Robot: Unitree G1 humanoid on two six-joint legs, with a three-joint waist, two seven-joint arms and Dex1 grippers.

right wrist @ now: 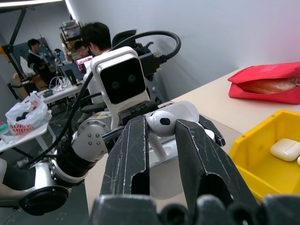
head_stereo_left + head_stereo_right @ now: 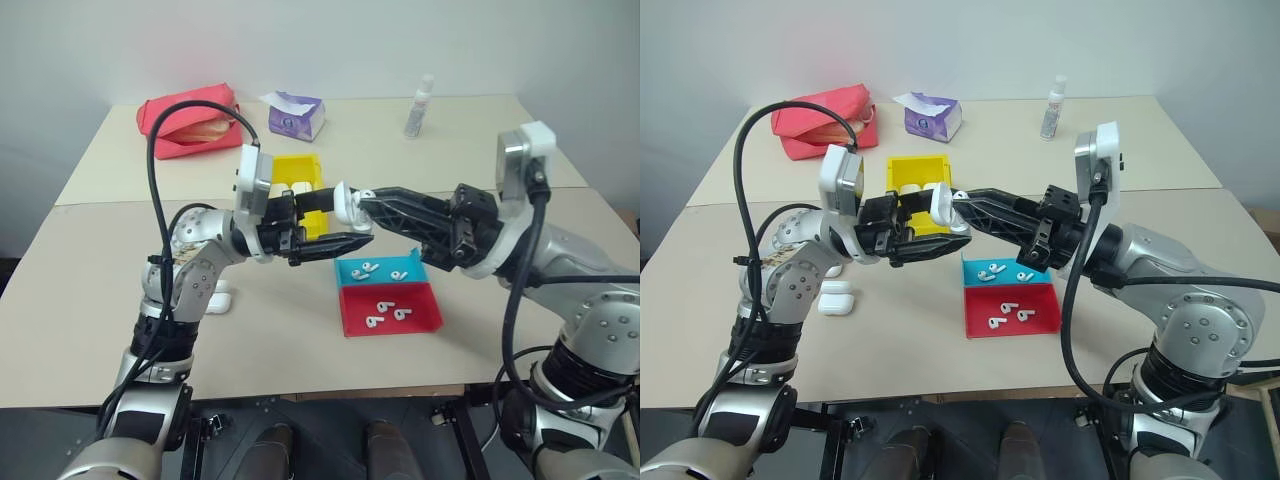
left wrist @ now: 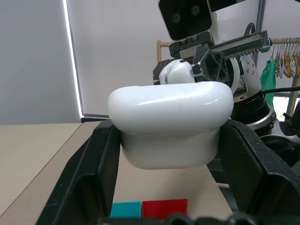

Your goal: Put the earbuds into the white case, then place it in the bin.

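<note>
Above the counter (image 2: 300, 340), an earbud (image 1: 161, 121) is being brought to the white case (image 3: 171, 124).

The case is being gripped, lid open, in the closed left hand (image 2: 335, 243), while the earbud is being pinched between the right hand's (image 2: 350, 207) nearly shut fingers, just beside the case's mouth. Next, seating the stem downward is being called for; the yellow bin (image 2: 300, 170) is waiting just behind.
</note>
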